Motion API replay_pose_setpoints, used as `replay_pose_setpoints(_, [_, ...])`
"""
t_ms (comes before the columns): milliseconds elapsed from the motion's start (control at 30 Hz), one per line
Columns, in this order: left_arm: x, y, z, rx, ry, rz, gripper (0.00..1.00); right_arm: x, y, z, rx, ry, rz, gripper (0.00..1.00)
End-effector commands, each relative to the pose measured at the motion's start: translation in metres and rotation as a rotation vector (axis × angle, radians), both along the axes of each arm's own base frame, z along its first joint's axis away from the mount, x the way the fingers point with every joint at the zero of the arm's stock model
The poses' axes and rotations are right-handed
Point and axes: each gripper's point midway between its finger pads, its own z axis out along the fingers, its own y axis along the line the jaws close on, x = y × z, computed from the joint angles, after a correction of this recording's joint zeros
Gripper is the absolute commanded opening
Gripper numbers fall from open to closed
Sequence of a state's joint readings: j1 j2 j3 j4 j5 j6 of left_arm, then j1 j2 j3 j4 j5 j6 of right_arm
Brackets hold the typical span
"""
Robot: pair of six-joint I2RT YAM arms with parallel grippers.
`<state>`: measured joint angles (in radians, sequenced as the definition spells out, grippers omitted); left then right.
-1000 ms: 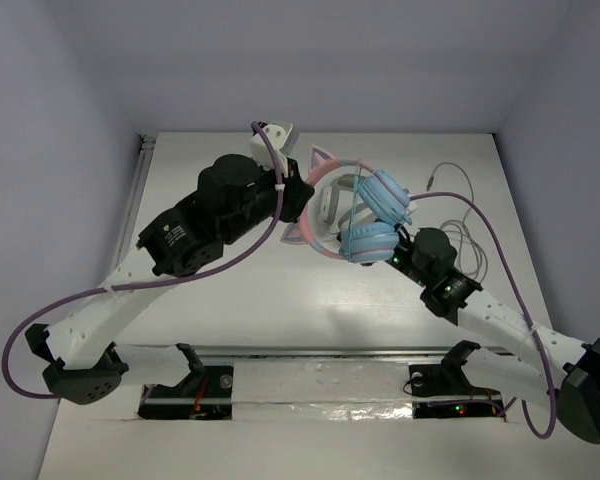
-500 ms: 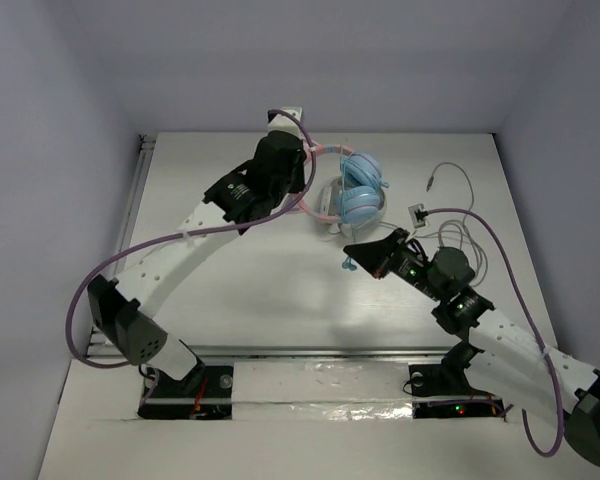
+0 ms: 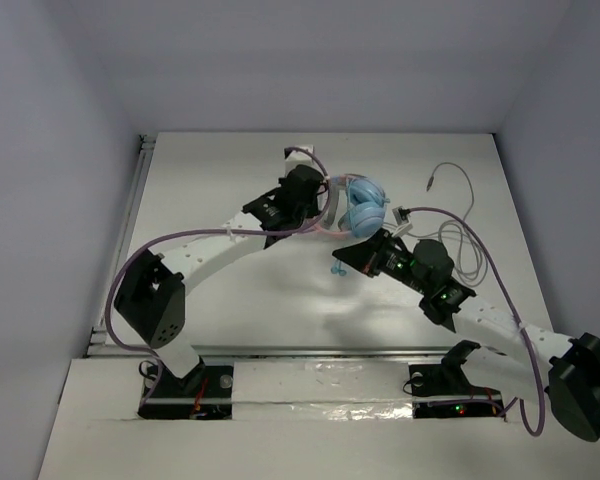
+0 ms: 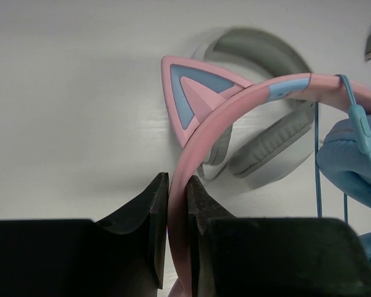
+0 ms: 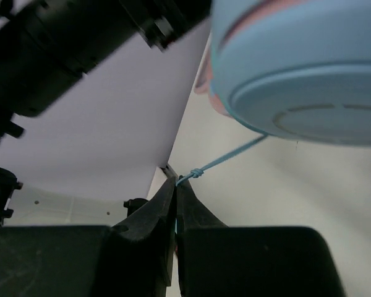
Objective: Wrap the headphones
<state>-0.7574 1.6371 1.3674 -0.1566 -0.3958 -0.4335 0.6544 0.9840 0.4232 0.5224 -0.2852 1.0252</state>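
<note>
left claw grips headphones at the curved pink headband; right claw pinches the thin cable.

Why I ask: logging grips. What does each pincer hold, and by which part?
The left pincer grips the headphones by the pink headband; the right pincer pinches their thin blue cable.

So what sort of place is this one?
Probably a robot lab cell: a white table walled by plain grey panels, the left arm and right arm bolted at its near edge.
</note>
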Motion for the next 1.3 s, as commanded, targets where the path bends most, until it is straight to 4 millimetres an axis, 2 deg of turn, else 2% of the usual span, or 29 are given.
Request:
replay_pose_setpoints(0, [0.011, -0.003, 0.041, -0.215, -0.152, 0.110, 0.00, -0.015, 0.011, 0.054, 0.169, -0.061, 0.091, 0.06])
replay_pose_setpoints(33, [0.004, -0.007, 0.033, -0.213, -0.138, 0.091, 0.00, -0.012, 0.010, 0.056, 0.174, -0.056, 0.074, 0.06])
replay_pose_setpoints(67, [-0.001, -0.003, 0.018, -0.203, -0.119, 0.094, 0.00, -0.005, 0.008, 0.056, 0.176, -0.046, 0.033, 0.07])
replay_pose_setpoints(167, [-0.022, -0.010, -0.005, -0.204, -0.083, 0.065, 0.00, 0.007, 0.003, 0.049, 0.178, -0.008, -0.040, 0.11])
replay_pose_setpoints(367, [-0.059, -0.019, -0.036, -0.191, -0.018, 0.017, 0.00, 0.033, 0.001, 0.022, 0.155, 0.089, -0.153, 0.15])
replay_pose_setpoints(467, [-0.078, -0.019, -0.050, -0.206, 0.017, 0.011, 0.00, 0.042, -0.001, 0.014, 0.159, 0.120, -0.200, 0.23])
replay_pose_setpoints(600, [-0.088, -0.011, -0.064, -0.204, 0.050, 0.015, 0.00, 0.052, 0.000, -0.004, 0.128, 0.164, -0.236, 0.36])
replay_pose_setpoints(667, [-0.091, -0.009, -0.070, -0.194, 0.061, 0.013, 0.00, 0.054, 0.002, -0.009, 0.112, 0.169, -0.238, 0.38])
replay_pose_setpoints(800, [-0.092, -0.008, -0.065, -0.191, 0.054, 0.001, 0.00, 0.058, 0.009, -0.022, 0.061, 0.193, -0.220, 0.39])
replay_pose_setpoints(900, [-0.091, -0.009, -0.060, -0.164, 0.052, -0.018, 0.00, 0.063, 0.012, -0.012, 0.031, 0.155, -0.221, 0.42])
replay_pose_setpoints(933, [-0.092, -0.010, -0.060, -0.158, 0.057, -0.026, 0.00, 0.064, 0.010, -0.018, -0.019, 0.174, -0.229, 0.43])
replay_pose_setpoints(967, [-0.092, -0.010, -0.060, -0.147, 0.061, -0.032, 0.00, 0.069, 0.011, 0.002, -0.025, 0.120, -0.235, 0.44])
replay_pose_setpoints(1033, [-0.092, -0.008, -0.059, -0.139, 0.056, -0.031, 0.00, 0.072, 0.007, 0.012, -0.046, 0.097, -0.258, 0.47])
replay_pose_setpoints(1100, [-0.091, -0.006, -0.052, -0.128, 0.044, -0.031, 0.00, 0.073, 0.002, 0.035, -0.043, 0.040, -0.275, 0.47])
replay_pose_setpoints(1167, [-0.087, -0.002, -0.041, -0.132, 0.026, -0.023, 0.00, 0.074, -0.007, 0.041, -0.085, 0.011, -0.310, 0.46])
replay_pose_setpoints(1200, [-0.084, 0.002, -0.031, -0.138, 0.008, -0.022, 0.00, 0.074, -0.016, 0.058, -0.076, -0.025, -0.345, 0.43])
replay_pose_setpoints(1267, [-0.082, 0.005, -0.019, -0.144, -0.009, -0.020, 0.00, 0.070, -0.030, 0.061, -0.125, -0.053, -0.384, 0.29])
